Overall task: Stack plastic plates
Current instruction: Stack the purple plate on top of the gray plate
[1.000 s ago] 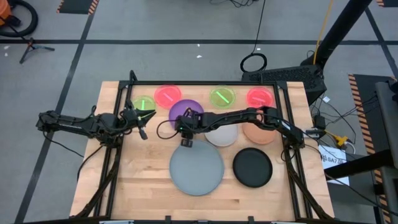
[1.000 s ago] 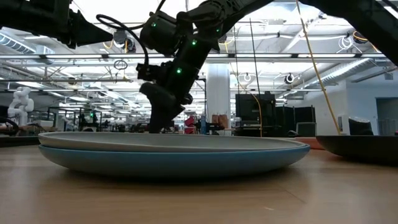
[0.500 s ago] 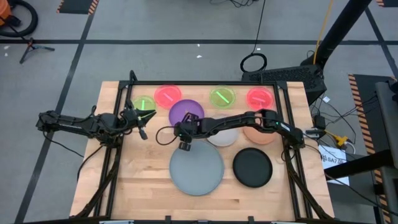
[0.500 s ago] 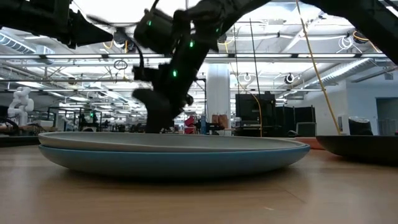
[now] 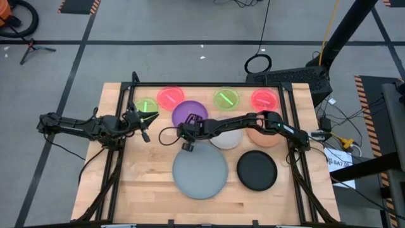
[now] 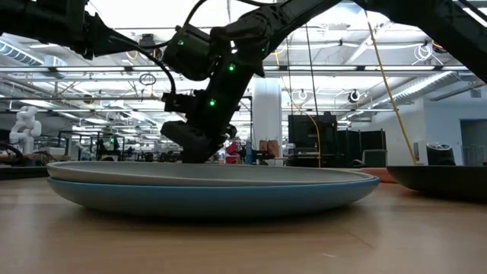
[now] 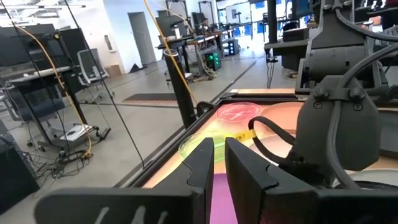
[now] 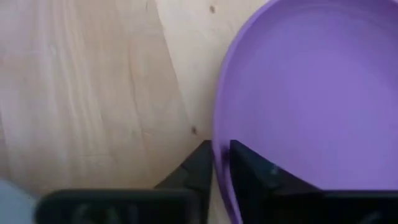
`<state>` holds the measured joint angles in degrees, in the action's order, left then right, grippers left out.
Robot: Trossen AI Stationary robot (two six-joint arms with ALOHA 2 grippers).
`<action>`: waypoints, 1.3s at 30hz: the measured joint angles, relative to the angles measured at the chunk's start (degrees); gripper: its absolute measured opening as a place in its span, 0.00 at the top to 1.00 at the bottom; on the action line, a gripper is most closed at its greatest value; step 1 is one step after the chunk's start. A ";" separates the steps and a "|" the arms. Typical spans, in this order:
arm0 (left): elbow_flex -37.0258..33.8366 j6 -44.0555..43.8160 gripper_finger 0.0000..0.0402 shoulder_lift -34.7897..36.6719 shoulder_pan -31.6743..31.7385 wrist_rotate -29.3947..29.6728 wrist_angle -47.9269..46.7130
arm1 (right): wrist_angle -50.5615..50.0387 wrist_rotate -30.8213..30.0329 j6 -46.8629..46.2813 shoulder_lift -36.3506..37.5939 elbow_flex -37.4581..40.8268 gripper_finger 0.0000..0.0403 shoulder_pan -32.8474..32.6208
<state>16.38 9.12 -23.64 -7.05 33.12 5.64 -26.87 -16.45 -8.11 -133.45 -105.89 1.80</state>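
Observation:
The purple plate (image 5: 190, 113) lies at the table's far middle. My right gripper (image 8: 221, 163) reaches across from the right and is shut on its near rim; the low view shows it (image 6: 194, 148) behind the plates. A grey plate (image 6: 213, 173) rests on a blue plate (image 6: 213, 198) at the near middle. Round about lie a black plate (image 5: 257, 171), a white plate (image 5: 228, 138), a tan-orange plate (image 5: 264, 136), two pink plates (image 5: 169, 97) and two green plates (image 5: 225, 98). My left gripper (image 7: 217, 163) waits shut at the left, holding nothing. My right gripper pinches the purple plate's rim (image 8: 217, 140) on its near-left side, one finger (image 8: 198, 167) outside the rim and the other (image 8: 254, 171) inside on the plate's face. The fingers come from above, pointing down. The plate looks flat on the wood.
A black frame (image 5: 202, 84) borders the table's far and side edges. The white plate lies close to the right of the purple one, under my right arm. Bare wood (image 5: 145, 171) shows at the near left. The room beyond holds benches and cables.
My right gripper has shifted a little toward the table's left edge and come down at the purple plate's near rim, tipping slightly as it went. The plates lie where they were.

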 joint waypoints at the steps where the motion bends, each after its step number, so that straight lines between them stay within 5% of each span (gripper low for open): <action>1: 0.00 0.01 0.88 0.00 0.00 0.00 0.00 | 0.08 -0.03 0.20 0.00 0.00 0.94 -0.01; 13: 0.00 0.25 0.88 0.00 0.00 0.00 -0.03 | -2.85 -4.50 4.25 1.59 -4.30 0.98 -3.83; 28: 0.00 0.20 0.88 0.02 0.00 0.00 -0.06 | -26.82 -5.54 1.76 1.73 -21.16 0.98 -15.75; 35: 0.00 -0.20 0.88 0.00 0.00 0.00 -0.08 | -30.82 9.84 -3.01 1.70 -21.66 0.98 -20.83; 39: 0.00 -0.27 0.88 0.00 0.00 0.00 -0.06 | -30.58 10.57 -5.80 1.70 -21.66 0.98 -23.19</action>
<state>16.38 8.85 -23.64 -7.05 33.12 5.58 -57.45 -5.88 -13.91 -131.74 -127.55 -21.39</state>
